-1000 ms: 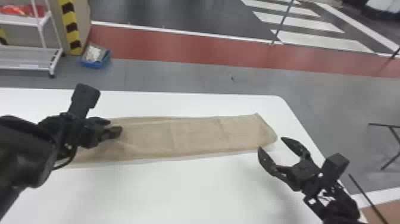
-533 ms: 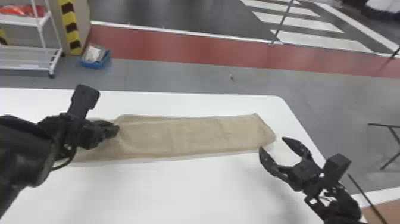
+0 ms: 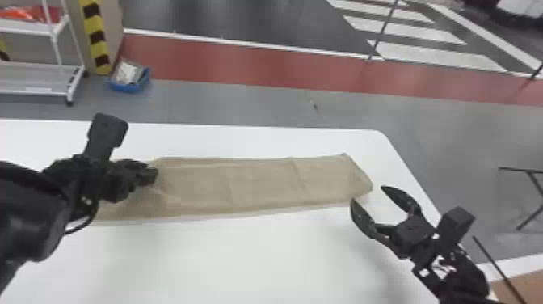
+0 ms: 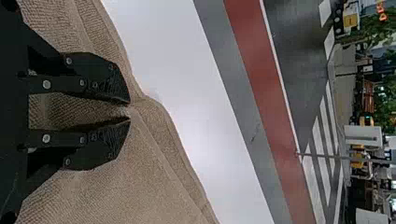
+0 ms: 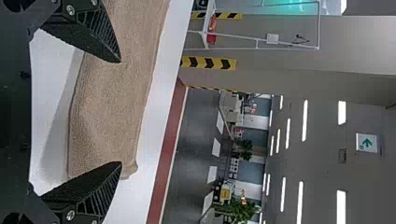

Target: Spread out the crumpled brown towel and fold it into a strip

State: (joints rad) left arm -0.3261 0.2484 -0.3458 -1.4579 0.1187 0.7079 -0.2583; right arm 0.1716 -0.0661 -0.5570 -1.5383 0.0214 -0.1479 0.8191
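A wide way is left over the bare near part of the tabletop (image 3: 250, 258), between the two arms. A narrower lane is offered beyond the brown towel (image 3: 262, 182), along the far edge. The towel's left end is obstructed by the left pincer (image 3: 155, 173), closed on the cloth, and its arm. Passage round the right end is hindered by the right pincer (image 3: 367, 194), though a gap is left between its spread fingers.
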